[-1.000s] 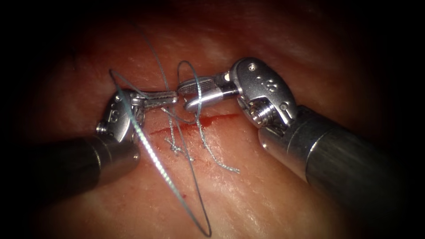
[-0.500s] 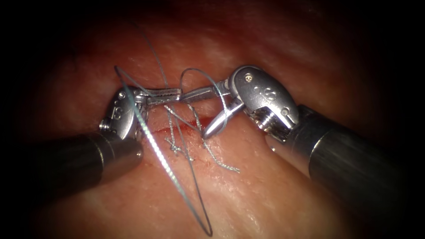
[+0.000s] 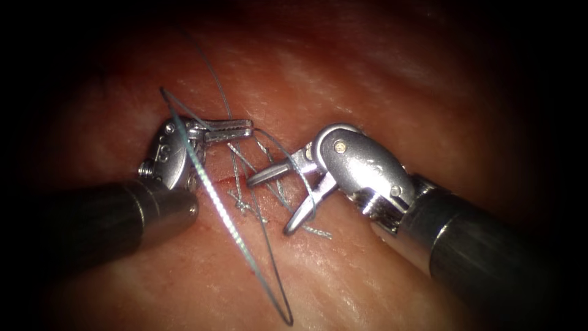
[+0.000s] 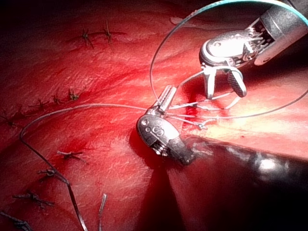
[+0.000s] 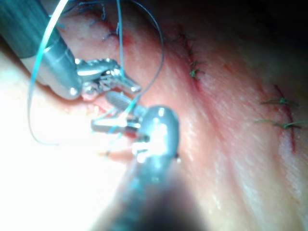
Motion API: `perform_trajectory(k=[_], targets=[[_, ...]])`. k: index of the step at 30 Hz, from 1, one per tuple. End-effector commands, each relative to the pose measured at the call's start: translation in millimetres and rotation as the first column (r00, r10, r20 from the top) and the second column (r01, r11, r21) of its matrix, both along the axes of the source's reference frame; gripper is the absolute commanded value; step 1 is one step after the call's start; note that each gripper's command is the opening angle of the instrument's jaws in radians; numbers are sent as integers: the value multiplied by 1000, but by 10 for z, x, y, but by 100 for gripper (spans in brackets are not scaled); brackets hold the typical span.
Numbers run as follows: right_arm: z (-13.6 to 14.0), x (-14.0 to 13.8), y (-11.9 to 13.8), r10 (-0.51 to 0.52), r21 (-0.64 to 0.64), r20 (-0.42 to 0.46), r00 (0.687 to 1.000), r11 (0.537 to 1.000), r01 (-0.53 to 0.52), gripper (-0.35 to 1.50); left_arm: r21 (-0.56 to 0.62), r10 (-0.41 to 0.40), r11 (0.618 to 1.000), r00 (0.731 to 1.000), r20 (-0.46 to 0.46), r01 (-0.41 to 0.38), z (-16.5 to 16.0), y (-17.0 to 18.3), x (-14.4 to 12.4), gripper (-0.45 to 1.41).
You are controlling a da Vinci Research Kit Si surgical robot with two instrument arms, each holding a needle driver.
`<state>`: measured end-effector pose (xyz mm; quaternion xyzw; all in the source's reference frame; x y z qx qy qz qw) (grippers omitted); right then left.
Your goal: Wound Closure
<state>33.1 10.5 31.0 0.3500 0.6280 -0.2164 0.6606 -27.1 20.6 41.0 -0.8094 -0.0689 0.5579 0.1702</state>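
While the left pincer [image 3: 245,129] sits pressed together on the thread [image 3: 214,202], the right pincer [image 3: 269,202] is spread wide and holds nothing. Compared with a second ago, the right pincer has gone from nearly tip-to-tip with the left one, jaws close together, to lower down and splayed over the cut [image 3: 229,182].

Left tool: comes in from the picture's left, jaws pointing right, just above the cut. Thread runs from its jaws, and a bright strand crosses in front of its wrist and drops down to a long loop over the tissue [image 3: 367,282] below the cut.

Right tool: comes in from the right. One jaw points left toward the cut, the other angles down. A loop of thread lies draped over its jaws, not pinched.

Knotted thread strands and short cut ends [image 3: 309,230] lie on the cut between the two tools. Thin streak of red fluid [image 3: 222,181] along the cut by the left tool.

Needle: can't make it out, so no call on whether it sits in the tissue.

Left wrist view: left pincer [image 4: 166,98] closed on thread, right pincer [image 4: 224,94] open beside it, and older stitches [image 4: 96,36] on the tissue well apart from both.

Right wrist view: right pincer [image 5: 113,113] open, left pincer [image 5: 127,85] just beside it, thread [image 5: 36,96] arcing around the left shaft.
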Motion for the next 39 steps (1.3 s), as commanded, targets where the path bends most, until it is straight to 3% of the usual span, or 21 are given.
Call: perform_trajectory(k=[1,2,3,4,7,14,19,30,36,39], targets=[[4,4,0,-51,-23,19,999,998,51,81,-6,15,1000,1000,-2,-15,6,2,-4,-45],[4,1,-4,-143,-62,62,988,987,147,79,-13,37,999,999,-5,-37,5,3,-3,-45],[4,1,-4,-143,-62,62,988,987,147,79,-13,37,999,999,-5,-37,5,3,-3,-45],[5,-3,-4,-236,-101,117,965,964,248,77,-12,44,999,999,-5,-44,1,5,-3,-45],[8,-4,-1,-292,-125,155,944,942,312,77,-15,56,998,998,-4,-56,-4,4,-5,-45],[18,-6,8,-363,-151,223,905,904,400,74,-20,78,997,997,-2,-78,-14,2,-9,-45],[36,0,2,-437,-169,290,851,852,495,72,-25,94,995,996,-2,-94,-20,-1,-11,-45],[74,-4,-14,-459,-216,378,804,801,559,74,-26,98,995,995,-2,-98,-24,-4,-10,-45],[76,2,-14,-453,-218,383,805,803,555,36,-26,98,995,995,-2,-98,-25,-5,-10,-45],[73,10,-15,-449,-216,384,807,806,551,5,-25,96,995,995,-3,-96,-25,-5,-8,-45]])
